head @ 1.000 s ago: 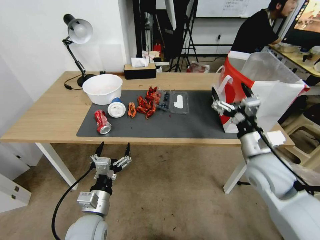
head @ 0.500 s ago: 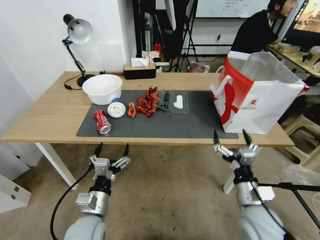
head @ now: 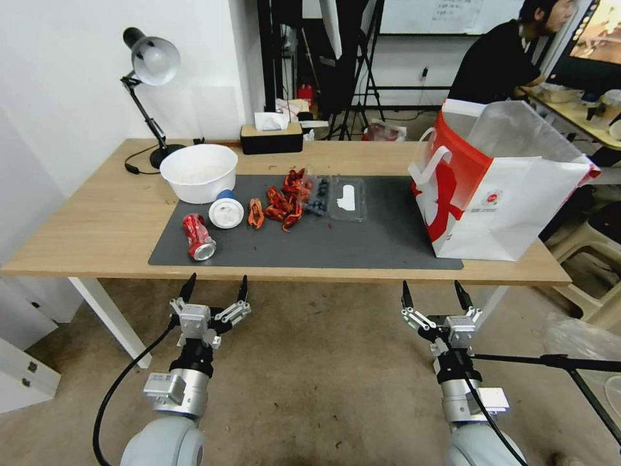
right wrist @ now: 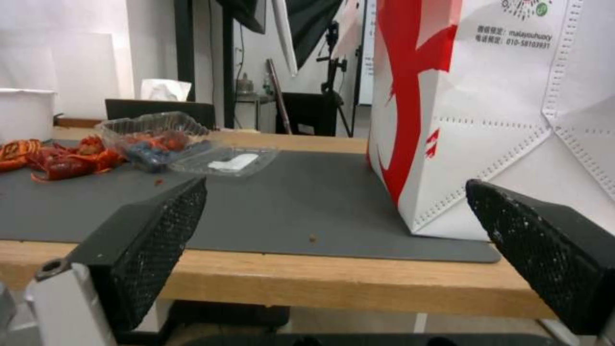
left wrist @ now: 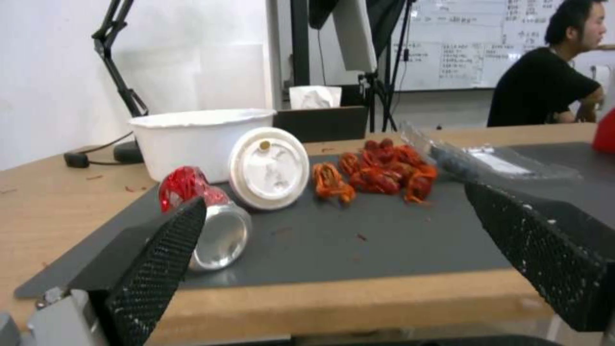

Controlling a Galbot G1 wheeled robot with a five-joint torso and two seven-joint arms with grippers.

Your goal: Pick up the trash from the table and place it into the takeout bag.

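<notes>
- Below the near edge of the long light-wood table point(head: 97, 239): left gripper point(head: 215, 288) and right gripper point(head: 431, 295), fingers spread, holding nothing.
- On the dark grey rectangular mat point(head: 362, 239): crushed red soda can point(head: 198, 237), white lidded cup point(head: 226, 211), red crayfish shells point(head: 283, 199), clear plastic clamshell tray point(head: 336, 196).
- At the mat's right end: large white paper takeout bag with red side panels point(head: 498, 188), upright, open.

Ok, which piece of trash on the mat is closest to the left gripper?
The crushed red soda can, lying at the mat's near-left corner; the white cup and bowl sit farther back.
</notes>
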